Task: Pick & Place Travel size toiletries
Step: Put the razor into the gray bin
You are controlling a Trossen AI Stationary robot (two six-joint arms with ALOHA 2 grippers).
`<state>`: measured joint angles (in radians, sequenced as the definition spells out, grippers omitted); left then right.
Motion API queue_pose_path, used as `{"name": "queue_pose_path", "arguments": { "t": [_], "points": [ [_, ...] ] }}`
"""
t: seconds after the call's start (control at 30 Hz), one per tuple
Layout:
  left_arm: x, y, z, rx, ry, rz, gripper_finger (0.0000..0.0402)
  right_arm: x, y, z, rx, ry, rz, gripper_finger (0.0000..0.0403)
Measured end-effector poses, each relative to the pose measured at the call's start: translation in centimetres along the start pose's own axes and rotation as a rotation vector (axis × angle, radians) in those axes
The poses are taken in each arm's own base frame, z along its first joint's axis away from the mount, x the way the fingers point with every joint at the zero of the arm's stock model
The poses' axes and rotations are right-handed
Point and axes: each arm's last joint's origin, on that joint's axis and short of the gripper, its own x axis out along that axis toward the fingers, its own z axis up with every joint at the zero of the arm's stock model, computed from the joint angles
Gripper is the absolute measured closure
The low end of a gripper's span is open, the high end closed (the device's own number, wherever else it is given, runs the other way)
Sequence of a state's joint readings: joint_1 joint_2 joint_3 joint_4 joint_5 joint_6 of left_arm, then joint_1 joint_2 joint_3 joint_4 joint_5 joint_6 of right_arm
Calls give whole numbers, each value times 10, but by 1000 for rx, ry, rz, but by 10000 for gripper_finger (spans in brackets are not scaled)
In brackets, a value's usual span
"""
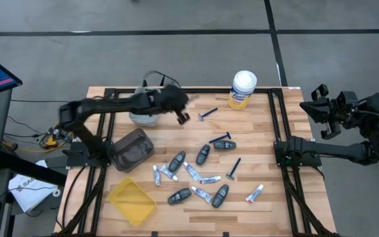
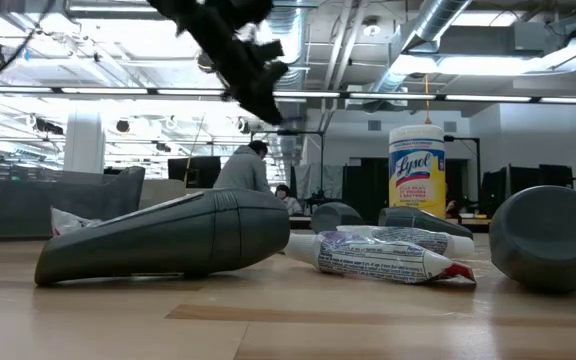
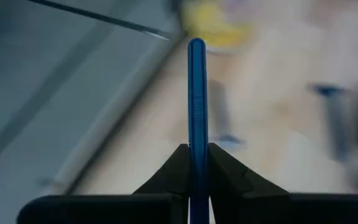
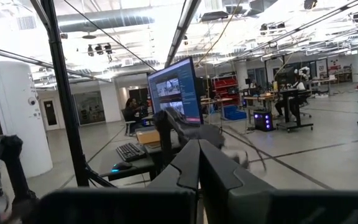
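Observation:
My left gripper [image 1: 182, 118] hangs above the table's far middle, near a clear tub [image 1: 143, 116], shut on a slim blue razor [image 3: 196, 93]. In the low view it is high over the table [image 2: 268, 100]. Other toiletries lie flat on the wood: razors [image 1: 208, 114] [image 1: 234, 168], dark oval fobs [image 1: 203, 153] [image 1: 179, 195], and white tubes [image 1: 209, 178] [image 1: 254, 193]. A fob [image 2: 168, 235] and a tube [image 2: 388, 255] lie close to the low camera. My right gripper [image 1: 322, 109] waits off the table's right edge, shut [image 4: 197, 158]. My left gripper pinches the blue razor's handle [image 3: 196, 146] between its two fingers. The handle runs straight out past the fingertips, along the fingers, and its free end [image 3: 196, 45] points away from the wrist. The razor is lifted clear of the table.
A dark grey bin [image 1: 132, 149] and a yellow tray [image 1: 131, 200] sit on the table's left part. A yellow Lysol canister [image 1: 243, 89] stands at the far edge. Black frame rails [image 1: 278, 141] run along the table's sides. People sit in the room behind [image 2: 243, 165].

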<state>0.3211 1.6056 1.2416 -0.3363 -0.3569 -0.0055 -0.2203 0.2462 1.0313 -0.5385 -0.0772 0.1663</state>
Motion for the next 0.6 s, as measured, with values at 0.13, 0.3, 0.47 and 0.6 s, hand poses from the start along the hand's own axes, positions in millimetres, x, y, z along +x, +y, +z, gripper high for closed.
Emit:
{"name": "queue_pose_path", "arguments": {
  "t": [0.13,0.3,0.47,0.6],
  "points": [
    [-33,32,-14,-105,-36,206,376,0,0,0,0,0,0,403],
    [-55,61,-60,-322,-25,317,376,0,0,0,-15,0,0,403],
    [-56,69,-110,-501,23,312,376,0,0,0,-28,0,0,403],
    [-47,66,-133,-540,64,286,376,0,0,0,-38,0,0,403]
  ]
}}
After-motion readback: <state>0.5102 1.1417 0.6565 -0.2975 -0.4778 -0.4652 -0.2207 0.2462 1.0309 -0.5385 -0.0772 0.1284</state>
